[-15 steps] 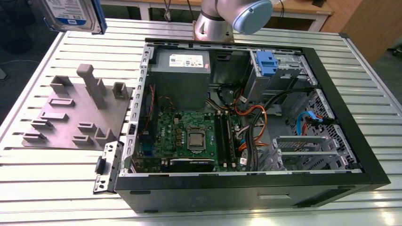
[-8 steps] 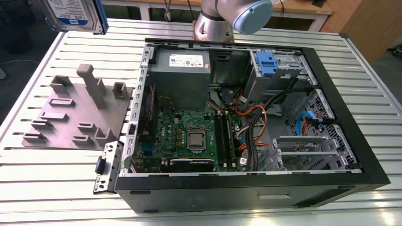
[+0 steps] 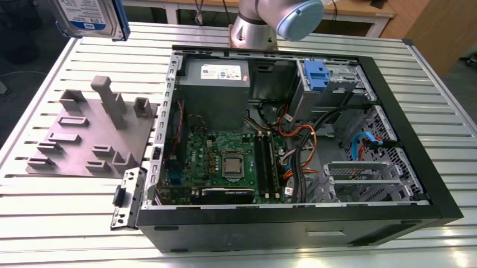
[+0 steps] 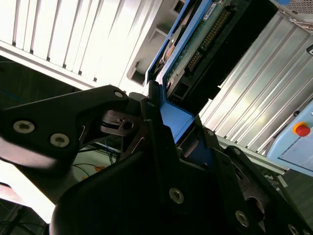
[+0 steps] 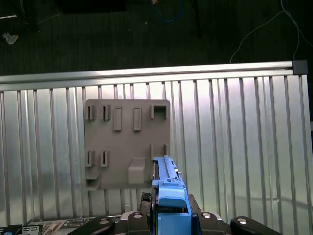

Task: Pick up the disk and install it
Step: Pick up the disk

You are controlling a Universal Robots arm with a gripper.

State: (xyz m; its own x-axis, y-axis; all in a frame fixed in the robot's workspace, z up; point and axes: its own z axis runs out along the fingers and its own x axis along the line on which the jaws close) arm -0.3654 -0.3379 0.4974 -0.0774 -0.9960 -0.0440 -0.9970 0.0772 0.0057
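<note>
1. The gripper was clenched on the disk. In the second wrist view, its black fingers pressed against the blue plastic rail at one end of the drive.
2. In that same view the disk's green circuit-board side and connector row showed beyond the fingers, with blue rails along its edges.
3. In the exterior view the disk hung in the air at the upper corner on the exterior view's left. Its white-and-blue label faced the camera, and it was clear of the slatted aluminium table.
4. In the first wrist view the disk appeared edge-on. It was above the grey fixture plate and near one edge of that plate.
5. The fixture plate lay flat on the table just beside the open computer case, on the exterior view's left of it.
6. Inside the case, the grey power-supply box sat at the far end. The drive cage with a blue latch was towards the exterior view's right of it, and the green motherboard lay nearer the camera.
7. The robot arm rose behind the far side of the case.
</note>
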